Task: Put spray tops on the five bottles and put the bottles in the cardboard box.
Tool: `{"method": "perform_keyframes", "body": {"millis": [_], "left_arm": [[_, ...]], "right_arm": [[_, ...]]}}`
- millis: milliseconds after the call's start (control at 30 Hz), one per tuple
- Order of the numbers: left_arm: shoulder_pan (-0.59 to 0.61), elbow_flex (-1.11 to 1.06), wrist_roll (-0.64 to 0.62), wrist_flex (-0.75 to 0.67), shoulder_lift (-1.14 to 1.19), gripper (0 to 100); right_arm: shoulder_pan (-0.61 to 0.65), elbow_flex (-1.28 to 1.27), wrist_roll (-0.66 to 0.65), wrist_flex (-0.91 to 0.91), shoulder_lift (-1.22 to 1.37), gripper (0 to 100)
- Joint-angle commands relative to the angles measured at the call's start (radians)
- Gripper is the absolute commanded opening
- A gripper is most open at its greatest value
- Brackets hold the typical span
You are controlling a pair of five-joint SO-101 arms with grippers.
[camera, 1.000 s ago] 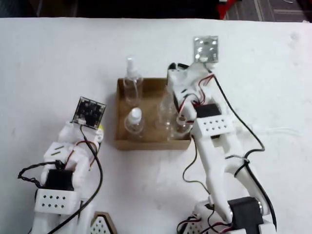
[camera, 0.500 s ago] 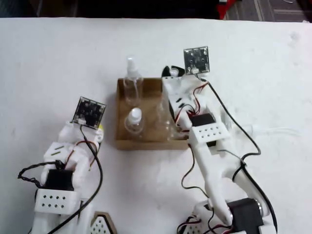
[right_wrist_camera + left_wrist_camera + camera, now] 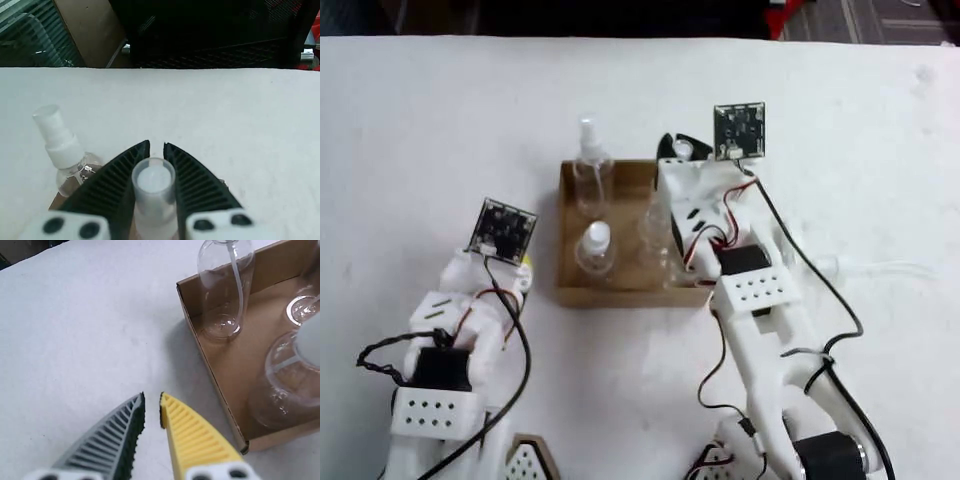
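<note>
The right arm is shifting slightly sideways at the cardboard box's (image 3: 563, 292) far right corner. The right gripper (image 3: 156, 150) jaws are pinching a capped bottle (image 3: 153, 184), which is hanging upright over that corner. The left gripper (image 3: 152, 403) is idling with jaws slightly open on the surface beside the box.

Left arm (image 3: 445, 340) folded close to own base, left gripper (image 3: 151, 401) pointed downward, fingers nearly touching, nothing between. Right arm (image 3: 760, 310) stretched forward, right gripper (image 3: 156, 150) pinched around spray top (image 3: 154, 182).
</note>
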State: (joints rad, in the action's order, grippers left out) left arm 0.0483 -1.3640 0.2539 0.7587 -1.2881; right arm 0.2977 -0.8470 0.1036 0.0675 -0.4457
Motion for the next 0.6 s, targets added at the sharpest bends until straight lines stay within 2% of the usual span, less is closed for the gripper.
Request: {"method": "perform_keyframes", "body": {"millis": [0, 300, 400, 567], "left_arm": [[0.010, 0.005, 0.012, -0.023, -0.016, 8], [0.010, 0.005, 0.012, -0.023, -0.016, 8], [0.010, 0.005, 0.012, -0.023, -0.016, 8], [0.010, 0.005, 0.012, -0.023, -0.016, 8]], "right_arm": [[0.002, 0.008, 0.009, -0.022, -0.033, 1.5], [0.002, -0.084, 0.000, -0.203, -0.031, 1.5], [0.008, -0.100, -0.064, -0.231, -0.031, 1.5], [0.008, -0.104, -0.064, -0.234, -0.031, 1.5]]}}
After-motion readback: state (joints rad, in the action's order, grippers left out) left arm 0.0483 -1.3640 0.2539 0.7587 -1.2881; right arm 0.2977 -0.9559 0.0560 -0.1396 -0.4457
